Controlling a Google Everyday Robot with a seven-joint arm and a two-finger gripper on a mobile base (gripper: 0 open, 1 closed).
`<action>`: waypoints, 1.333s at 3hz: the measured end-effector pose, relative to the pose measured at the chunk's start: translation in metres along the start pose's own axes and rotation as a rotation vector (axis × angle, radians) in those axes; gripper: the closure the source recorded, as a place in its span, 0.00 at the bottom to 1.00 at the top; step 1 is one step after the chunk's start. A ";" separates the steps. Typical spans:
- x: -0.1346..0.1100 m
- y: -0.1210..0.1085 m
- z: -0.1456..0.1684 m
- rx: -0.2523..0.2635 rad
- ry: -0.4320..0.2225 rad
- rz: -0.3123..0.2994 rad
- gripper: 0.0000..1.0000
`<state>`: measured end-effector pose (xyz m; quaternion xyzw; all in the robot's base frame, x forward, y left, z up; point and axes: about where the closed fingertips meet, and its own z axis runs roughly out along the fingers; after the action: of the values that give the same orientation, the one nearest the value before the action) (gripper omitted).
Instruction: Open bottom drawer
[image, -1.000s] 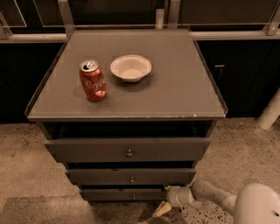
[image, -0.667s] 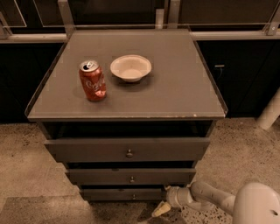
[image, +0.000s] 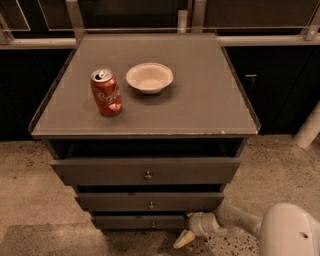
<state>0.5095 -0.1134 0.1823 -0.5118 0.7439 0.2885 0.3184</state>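
The grey cabinet (image: 150, 120) has three drawers stacked below its top. The bottom drawer (image: 135, 221) is the lowest and narrowest-looking, a thin dark-grey front with a tiny round metal knob (image: 153, 224). It stands out slightly less than the two drawers above it. My gripper (image: 186, 230) is low on the right, at the right end of the bottom drawer's front and close to the floor. My white arm (image: 235, 222) reaches in from the lower right corner.
A red soda can (image: 106, 92) and a white bowl (image: 149, 77) stand on the cabinet top. The wide top drawer (image: 145, 171) and the middle drawer (image: 150, 201) each have a small knob. Speckled floor (image: 30, 200) surrounds the cabinet. Dark cabinets line the back.
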 end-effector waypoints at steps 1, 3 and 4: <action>0.000 0.000 0.000 0.000 0.000 0.000 0.00; 0.002 0.005 -0.004 -0.047 0.030 0.001 0.00; 0.000 0.008 0.000 -0.063 0.034 0.024 0.00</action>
<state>0.5016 -0.1114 0.1832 -0.5174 0.7458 0.3069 0.2861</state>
